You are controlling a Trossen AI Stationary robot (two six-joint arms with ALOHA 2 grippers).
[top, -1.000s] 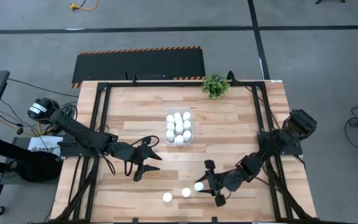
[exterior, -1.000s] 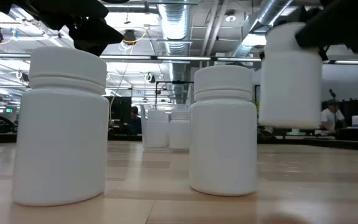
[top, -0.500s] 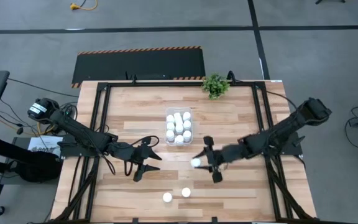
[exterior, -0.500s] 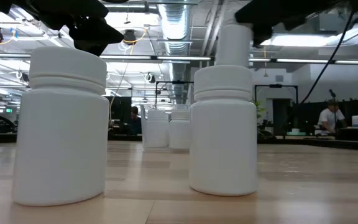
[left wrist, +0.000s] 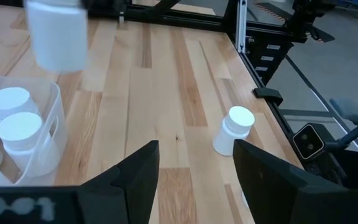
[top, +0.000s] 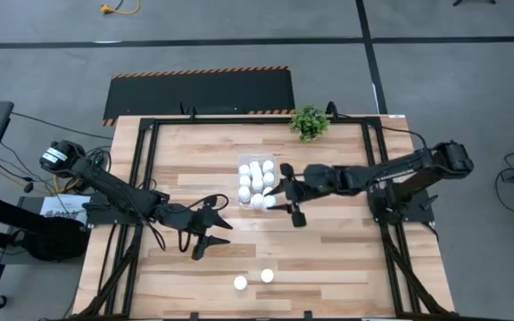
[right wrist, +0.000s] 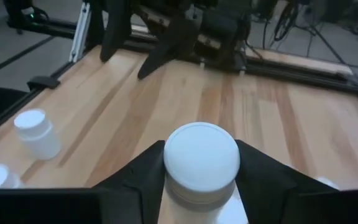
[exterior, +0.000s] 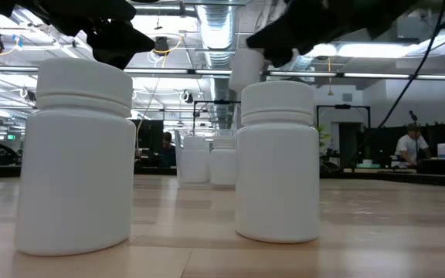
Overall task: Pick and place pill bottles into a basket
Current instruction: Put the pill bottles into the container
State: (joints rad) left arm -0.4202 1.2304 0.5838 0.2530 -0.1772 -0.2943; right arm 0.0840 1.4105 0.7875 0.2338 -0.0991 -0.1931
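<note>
Your right gripper (top: 284, 194) pinches a pill bottle (right wrist: 201, 154) beside the crowded basket (top: 242, 166); release off-centre and it may topple outside; left gripper (top: 205, 234) waits spread.

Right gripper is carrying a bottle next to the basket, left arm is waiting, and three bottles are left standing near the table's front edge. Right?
Not quite: the high view shows two loose bottles near the front edge, not three. The rest holds: the right gripper holds a pill bottle beside the basket, and the left gripper waits open.
</note>
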